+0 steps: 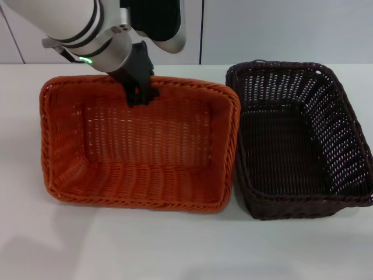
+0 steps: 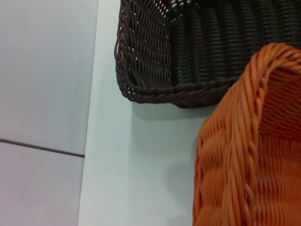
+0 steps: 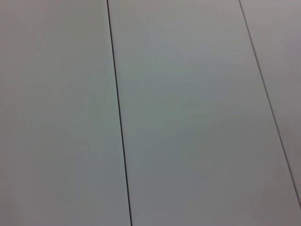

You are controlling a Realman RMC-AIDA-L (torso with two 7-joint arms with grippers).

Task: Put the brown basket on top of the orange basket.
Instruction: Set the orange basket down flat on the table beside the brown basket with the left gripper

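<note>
Left pincer [image 1: 139, 93] clamps the far rim of the orange basket [image 1: 140, 151], tilting it (near edge on the bench [image 1: 175, 251]). Brown basket [image 1: 300, 140] sits flat just beside, on its right. Both hold nothing. Right pincer unseen.

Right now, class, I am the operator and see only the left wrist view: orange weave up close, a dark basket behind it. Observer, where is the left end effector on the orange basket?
Observer: The head view shows the left end effector at the middle of the far rim of the orange basket.
Operator: Is the brown basket stacked yet?
Observer: No. The brown basket stands empty on the table, close beside the orange one on the robot's right.
Operator: And the right arm?
Observer: It is absent from the head view, and its wrist camera shows only pale panels.
</note>
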